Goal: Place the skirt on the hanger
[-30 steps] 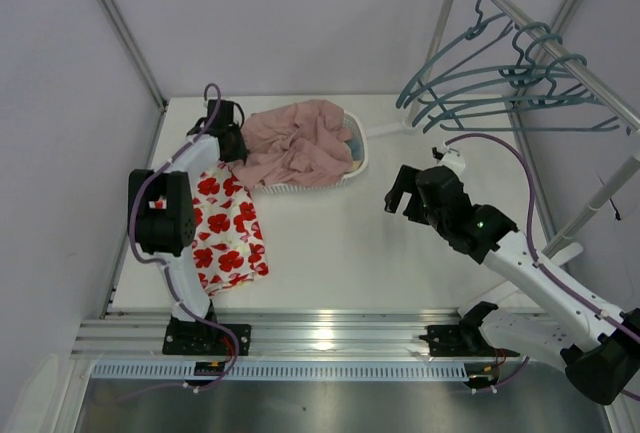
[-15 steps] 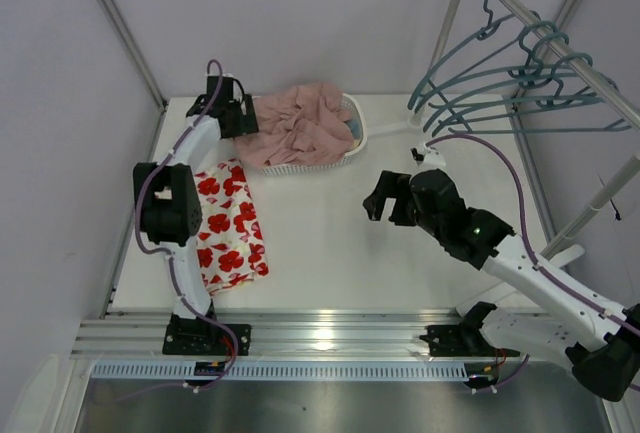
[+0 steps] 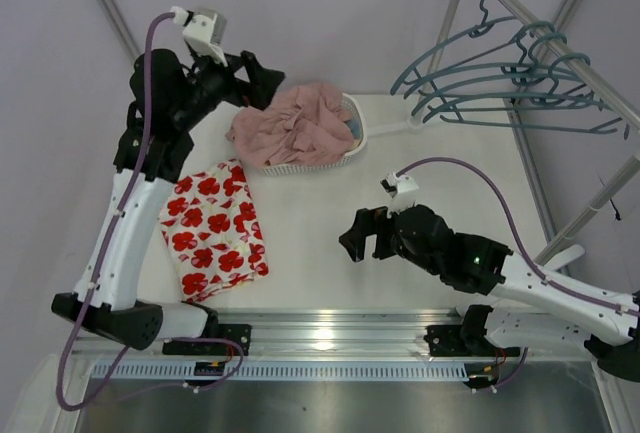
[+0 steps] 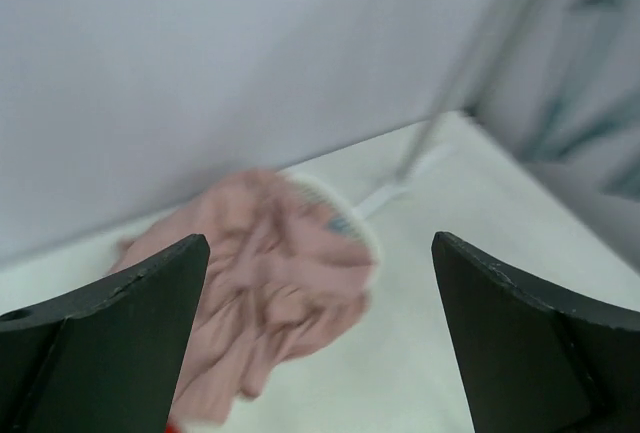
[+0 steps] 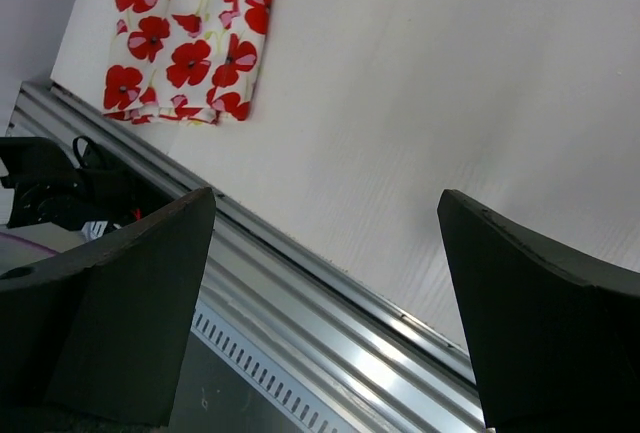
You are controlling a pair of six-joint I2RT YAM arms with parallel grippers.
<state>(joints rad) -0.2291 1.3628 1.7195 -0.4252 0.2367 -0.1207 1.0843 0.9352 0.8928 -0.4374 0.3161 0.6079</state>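
Skirt (image 3: 215,228) lies flat at the tabletop's (image 3: 330,203) left side, in neither gripper. My left gripper (image 3: 268,81) hangs spread and empty above the pink garment (image 3: 295,128); my right gripper (image 3: 358,235), jaws wide, hovers mid-table. Next, I judge, fetch a hanger (image 3: 440,53) off the rail (image 3: 560,48).

The overhead camera is looking steeply down from above and behind the arm bases, taking in the whole tabletop (image 3: 300,243) from afar. The left wrist camera is peering out, raised high, between the fingers of the left claw (image 4: 320,241), blurrily sharing the pink garment (image 4: 270,283) with the overhead view. The right wrist camera is looking between the fingers of the right claw (image 5: 325,196), tilted close over the near rail (image 5: 330,318), and is sharing the skirt (image 5: 190,33).
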